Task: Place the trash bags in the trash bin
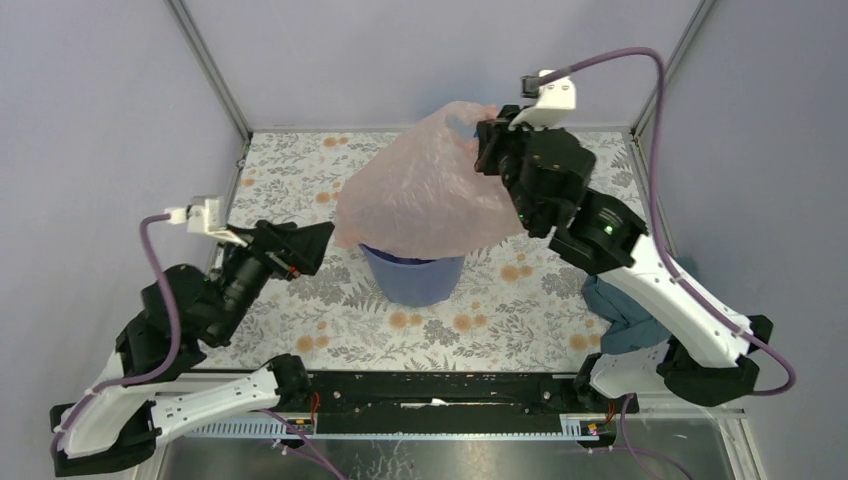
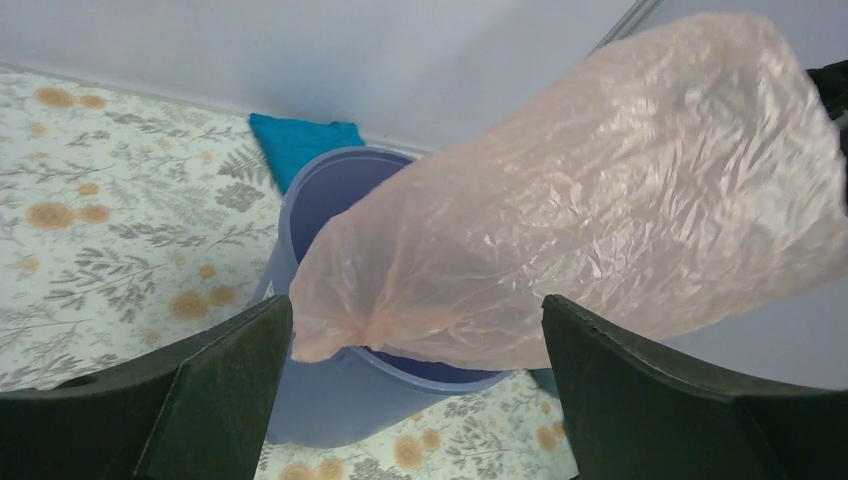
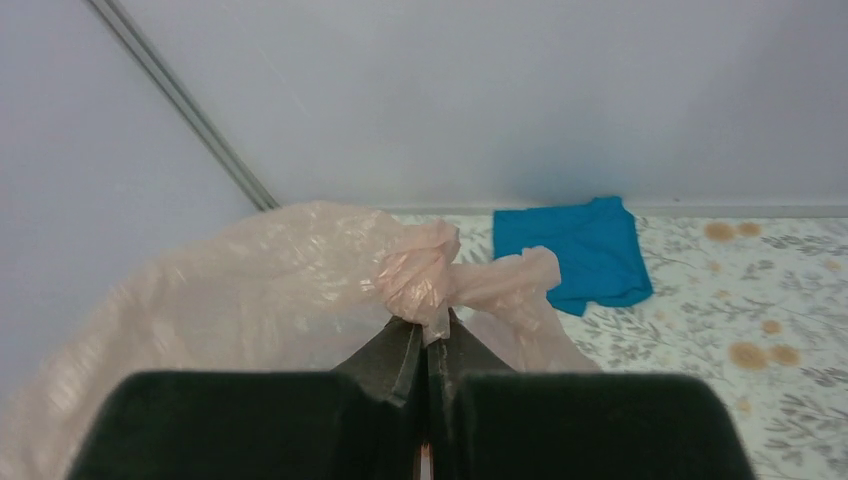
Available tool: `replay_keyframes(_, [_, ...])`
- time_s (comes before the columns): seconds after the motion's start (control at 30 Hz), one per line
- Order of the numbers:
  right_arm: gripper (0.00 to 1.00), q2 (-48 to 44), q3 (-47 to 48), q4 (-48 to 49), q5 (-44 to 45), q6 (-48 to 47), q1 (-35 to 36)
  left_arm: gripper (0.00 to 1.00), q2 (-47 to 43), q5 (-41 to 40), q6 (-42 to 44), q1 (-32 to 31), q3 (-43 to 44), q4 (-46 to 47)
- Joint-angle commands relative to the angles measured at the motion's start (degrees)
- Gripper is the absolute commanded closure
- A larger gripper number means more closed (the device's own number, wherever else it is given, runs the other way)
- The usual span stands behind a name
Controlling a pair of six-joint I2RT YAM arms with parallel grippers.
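The pale-pink trash bag [image 1: 420, 190] hangs in the air, its lower end over the mouth of the lavender-blue trash bin [image 1: 412, 280] in the middle of the table. My right gripper [image 1: 487, 145] is shut on the bag's bunched top edge and holds it up; the wrist view shows the crumpled plastic [image 3: 425, 275] pinched between the jaws [image 3: 432, 325]. My left gripper [image 1: 315, 245] is open and empty, just left of the bin. In the left wrist view the bag [image 2: 600, 210] droops over the bin's rim [image 2: 330, 200] between the spread fingers [image 2: 415, 330].
A bright blue folded cloth [image 3: 580, 250] lies on the flowered table cover near the back wall, behind the bin. A grey-blue cloth [image 1: 620, 315] lies by the right arm's base. Metal frame posts stand at the back corners.
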Motion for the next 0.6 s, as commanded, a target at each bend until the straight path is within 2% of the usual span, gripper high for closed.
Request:
replay_keyframes(0.0, [1.0, -0.1, 1.8, 0.7, 4.7, -5.7, -0.3, 0.06, 10.5, -5.0, 1.6, -0.1, 7.3, -6.9])
replay_keyframes(0.03, [1.0, -0.8, 0.9, 1.2, 4.6, -5.5, -0.4, 0.16, 13.3, -6.5, 1.5, -0.1, 10.3, -10.2])
replay_keyframes(0.1, [1.0, -3.0, -1.7, 2.9, 4.7, -5.3, -0.3, 0.27, 18.9, -6.3, 1.5, -0.1, 14.6, -13.5])
replay_keyframes(0.27, [1.0, -4.9, -3.6, 3.3, 4.0, -3.9, -0.4, 0.38, 22.9, 3.1, 3.0, -0.2, 12.5, -5.5])
replay_keyframes(0.33, [1.0, -4.6, -2.0, 1.4, 0.3, -1.7, -0.4, 0.4, 25.7, 4.7, 3.6, -0.1, 12.3, -2.8])
replay_keyframes(0.47, [1.0, -2.2, 4.0, -3.2, -14.9, 3.1, -0.3, 0.4, 32.1, 6.0, 5.5, 2.0, 13.6, 0.6])
replay_keyframes(0.5, [1.0, -1.5, 5.6, -4.6, -17.7, 3.7, -0.4, 0.4, 33.2, 7.9, 5.6, 3.9, 12.8, 2.1])
replay_keyframes(0.57, [1.0, -0.5, 7.4, -5.7, -21.3, 4.5, -0.4, 0.41, 35.0, 18.3, 4.0, 10.8, 9.6, 5.3])
